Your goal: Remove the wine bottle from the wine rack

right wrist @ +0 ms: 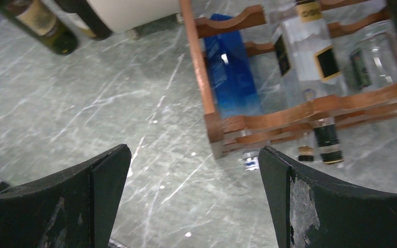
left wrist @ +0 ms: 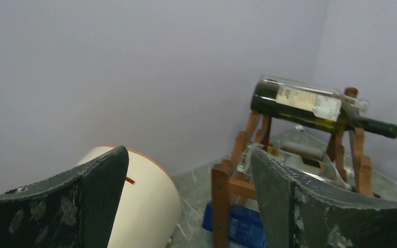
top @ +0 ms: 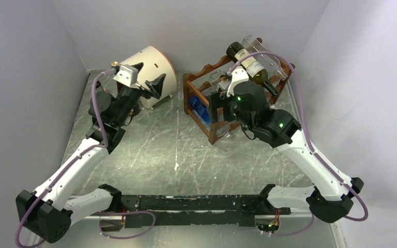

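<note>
The wine bottle (top: 250,64), dark green with a cream label, lies across the top tier of the reddish-brown wooden wine rack (top: 196,88). It also shows in the left wrist view (left wrist: 310,106), with its neck pointing right. My left gripper (top: 149,75) is open and empty, raised in front of the cream drum and well left of the rack (left wrist: 222,191). In its own view the left gripper (left wrist: 187,155) has its jaws wide apart. My right gripper (top: 218,111) is open and empty, over the rack's front left corner (right wrist: 214,129) and below the bottle. In its own view the right gripper (right wrist: 194,150) looks down at the floor.
A cream cylindrical drum (top: 152,67) lies at the back left. A clear bottle (top: 269,54) lies beside the wine bottle. Lower tiers hold a blue bottle (right wrist: 235,67) and clear bottles (right wrist: 310,46). A dark labelled bottle (right wrist: 36,23) shows near the drum. Walls close in on three sides.
</note>
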### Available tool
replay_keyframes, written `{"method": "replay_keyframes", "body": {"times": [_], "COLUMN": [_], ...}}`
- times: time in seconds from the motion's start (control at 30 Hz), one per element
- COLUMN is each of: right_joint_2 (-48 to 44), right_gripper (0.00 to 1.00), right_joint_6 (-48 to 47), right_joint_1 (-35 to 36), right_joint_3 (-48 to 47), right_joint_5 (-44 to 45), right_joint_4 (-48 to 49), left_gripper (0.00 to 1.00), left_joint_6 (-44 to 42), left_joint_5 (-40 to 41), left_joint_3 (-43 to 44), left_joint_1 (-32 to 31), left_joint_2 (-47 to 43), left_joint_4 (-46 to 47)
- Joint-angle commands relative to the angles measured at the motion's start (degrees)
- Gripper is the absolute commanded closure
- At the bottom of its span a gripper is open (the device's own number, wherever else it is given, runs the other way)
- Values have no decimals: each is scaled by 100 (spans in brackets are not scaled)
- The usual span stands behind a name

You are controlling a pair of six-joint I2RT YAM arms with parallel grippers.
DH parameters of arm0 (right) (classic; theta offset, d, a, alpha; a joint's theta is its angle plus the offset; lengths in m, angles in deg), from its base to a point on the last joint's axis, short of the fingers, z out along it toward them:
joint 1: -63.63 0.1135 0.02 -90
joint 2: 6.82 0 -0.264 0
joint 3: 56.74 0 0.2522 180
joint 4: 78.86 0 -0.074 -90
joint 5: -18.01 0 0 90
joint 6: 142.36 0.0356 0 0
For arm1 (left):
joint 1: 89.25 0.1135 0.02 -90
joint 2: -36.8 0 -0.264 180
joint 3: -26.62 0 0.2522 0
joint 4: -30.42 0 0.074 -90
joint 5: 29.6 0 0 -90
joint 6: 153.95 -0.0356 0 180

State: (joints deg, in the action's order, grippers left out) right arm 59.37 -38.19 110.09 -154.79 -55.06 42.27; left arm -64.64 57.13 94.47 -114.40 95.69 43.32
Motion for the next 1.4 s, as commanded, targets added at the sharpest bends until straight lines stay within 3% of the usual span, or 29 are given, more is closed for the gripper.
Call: {"method": "replay_keyframes", "body": {"times": [0.0,0.17,0.3,0.37,0.6,0.87,1.13,1.37], "right_joint_2": [331,865,1244,1471,2642,3434,4065,4331], "right_gripper": [0,0,0,0,2,1,0,0], "right_joint_6": [-468,-1062,-1420,-1715,-3250,-5008,-5695,-5639], "right_joint_1": [-37,-403,-1458,-1659,-1688,-1728,-1796,-2193], "right_joint_3": [-404,-842,-1077,-1182,-1827,-2056,-2366,-2440], "right_joint_5": [996,1730,1265,1417,3073,3727,4026,3844], "right_joint_4": [-73,-22,251,433,864,1635,1989,1964], "left_gripper": [9,9,8,8,8,8,8,8], "left_joint_6": [-239,-19,-3,-31,-194,-268,-297,-293], "left_joint_5": [-36,-25,53,19,37,83,98,125], "left_joint_3": [36,-47,-93,-121,-149,-183,-196,-170], "left_joint_1": [-401,-474,-478,-481,-481,-478,-478,-478], "left_joint_2": [51,272,368,381,367,376,376,369], "left_joint_4": [-15,60,82,116,139,169,178,148]}}
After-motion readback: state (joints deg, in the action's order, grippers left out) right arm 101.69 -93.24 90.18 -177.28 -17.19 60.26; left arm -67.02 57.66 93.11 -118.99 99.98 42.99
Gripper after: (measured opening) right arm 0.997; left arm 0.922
